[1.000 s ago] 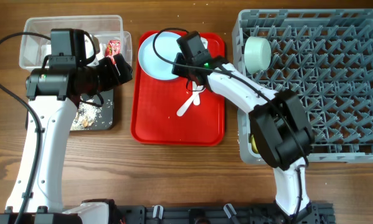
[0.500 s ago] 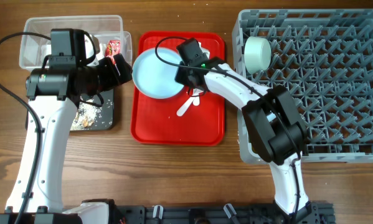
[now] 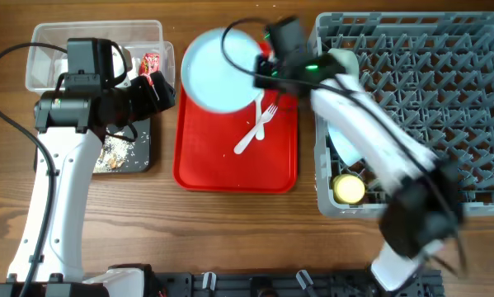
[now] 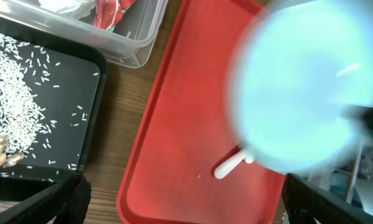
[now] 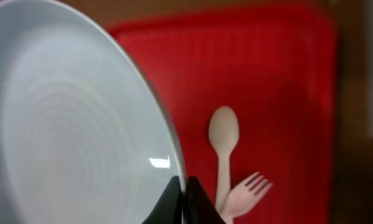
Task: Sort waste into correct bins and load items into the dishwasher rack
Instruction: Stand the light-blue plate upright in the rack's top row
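My right gripper [image 3: 265, 66] is shut on the rim of the light blue plate [image 3: 220, 70] and holds it tilted above the far end of the red tray. In the right wrist view its fingers [image 5: 185, 194] pinch the plate's edge [image 5: 68, 124]. The white spoon [image 5: 223, 146] and fork [image 5: 245, 190] lie on the tray below. My left gripper [image 3: 162, 89] is open and empty, between the bins and the red tray [image 4: 186, 205]. The grey rack [image 3: 428, 107] holds the pale green bowl [image 3: 345, 58], the yellow cup [image 3: 350, 188] and a light blue bowl [image 3: 341, 147].
The clear tub [image 3: 49, 49] at the far left holds the red-and-white wrapper [image 3: 151, 62] and a white napkin [image 4: 68, 5]. The black tray [image 3: 135, 157] beside it holds rice and brown scraps [image 4: 18, 106]. The red serving tray [image 3: 205, 165] lies between the bins and the rack.
My right arm has lifted the plate off the red tray and swung toward the rack; it is motion-blurred. The left arm has not moved.
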Robot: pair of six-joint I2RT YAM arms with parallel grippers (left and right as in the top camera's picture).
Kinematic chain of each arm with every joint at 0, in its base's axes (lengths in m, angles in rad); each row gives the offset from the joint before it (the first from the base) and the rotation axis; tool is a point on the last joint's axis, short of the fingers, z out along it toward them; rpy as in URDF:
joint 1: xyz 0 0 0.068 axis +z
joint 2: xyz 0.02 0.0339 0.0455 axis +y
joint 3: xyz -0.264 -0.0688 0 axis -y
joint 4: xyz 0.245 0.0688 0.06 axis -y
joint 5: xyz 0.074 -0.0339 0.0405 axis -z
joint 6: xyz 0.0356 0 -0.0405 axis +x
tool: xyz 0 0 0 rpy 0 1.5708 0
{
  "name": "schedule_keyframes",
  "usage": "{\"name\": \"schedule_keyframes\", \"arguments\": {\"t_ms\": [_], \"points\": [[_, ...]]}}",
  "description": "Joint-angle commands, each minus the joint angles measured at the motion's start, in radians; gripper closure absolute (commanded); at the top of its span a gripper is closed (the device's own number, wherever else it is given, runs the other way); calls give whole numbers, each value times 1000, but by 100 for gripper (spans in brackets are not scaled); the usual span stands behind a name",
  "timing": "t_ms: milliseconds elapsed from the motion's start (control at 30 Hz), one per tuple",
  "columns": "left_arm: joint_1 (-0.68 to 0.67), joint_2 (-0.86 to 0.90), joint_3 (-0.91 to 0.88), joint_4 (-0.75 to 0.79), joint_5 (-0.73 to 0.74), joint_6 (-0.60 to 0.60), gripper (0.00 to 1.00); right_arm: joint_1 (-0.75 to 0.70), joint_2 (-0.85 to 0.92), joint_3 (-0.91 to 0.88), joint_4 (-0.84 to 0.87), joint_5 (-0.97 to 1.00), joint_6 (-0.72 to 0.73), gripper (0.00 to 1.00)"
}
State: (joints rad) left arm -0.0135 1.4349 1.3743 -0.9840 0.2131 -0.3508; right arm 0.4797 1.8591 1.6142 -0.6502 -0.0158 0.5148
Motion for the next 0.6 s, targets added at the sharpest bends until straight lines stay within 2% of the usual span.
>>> {"name": "schedule_keyframes", "arguments": {"t_ms": [0,133,233,400,567], "points": [[5,-8,13,2,-3,5,0,-20,-228,35,-95,226,-138,96],[5,-8,13,2,-3,5,0,-21,-412,35,-231,667,-280,96],[5,-8,13,2,-3,5,0,-21,-459,35,-294,972,-499,96],[5,-8,13,3,-3,5,0,-48,-430,-10,-280,1143,-699,96],[5,-8,13,2,-2,5,0,-164,-338,-20,-277,1168,-706,96]]}}
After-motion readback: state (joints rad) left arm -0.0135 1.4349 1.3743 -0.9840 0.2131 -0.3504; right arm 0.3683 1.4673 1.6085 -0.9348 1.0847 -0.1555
